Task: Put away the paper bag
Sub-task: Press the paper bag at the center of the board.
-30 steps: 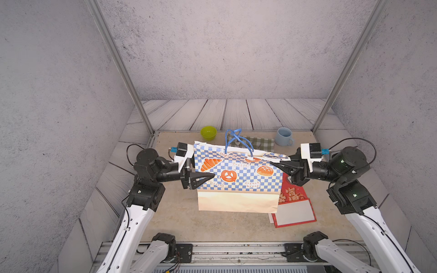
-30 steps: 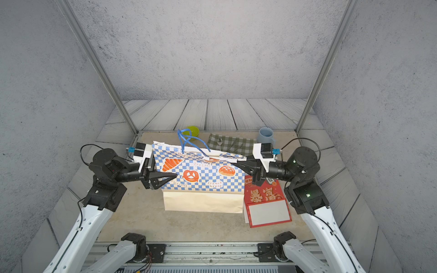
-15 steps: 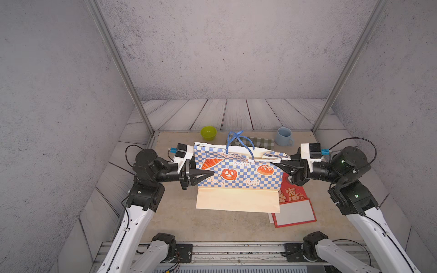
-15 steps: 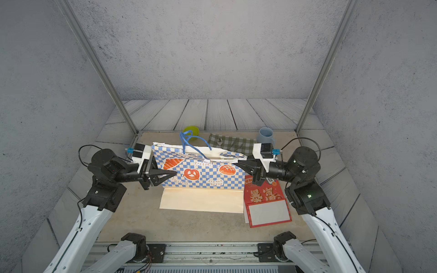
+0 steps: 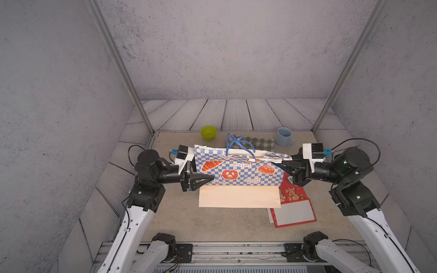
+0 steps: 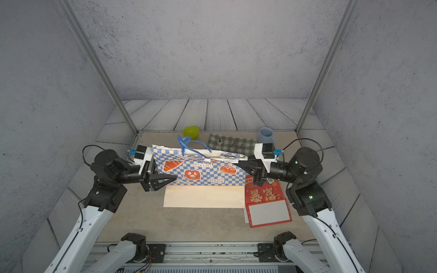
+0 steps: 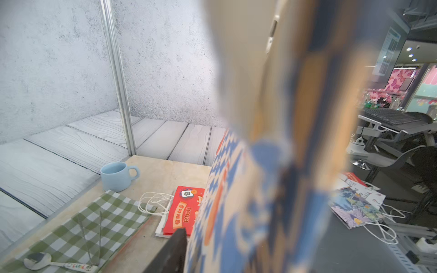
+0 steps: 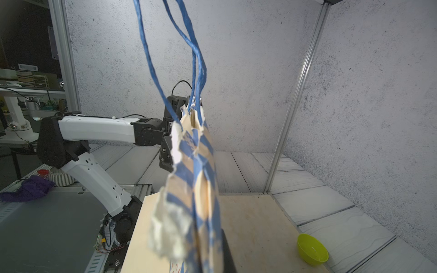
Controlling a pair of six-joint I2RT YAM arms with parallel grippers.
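paper bag [image 5: 238, 175] held up in the air, mouth nearly closed
right gripper [image 5: 277, 163] clamped top corner; left gripper [image 5: 208, 174] hold unclear; should close squarely before flattening.

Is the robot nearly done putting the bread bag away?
Only partway, I think. Done: the paper bag looks squashed nearly flat. In hand: the right gripper is shut on its top corner, and the left gripper sits astride the opposite edge; I cannot tell if it grips. Left: the bag hangs above the table, not yet laid down or stored anywhere.
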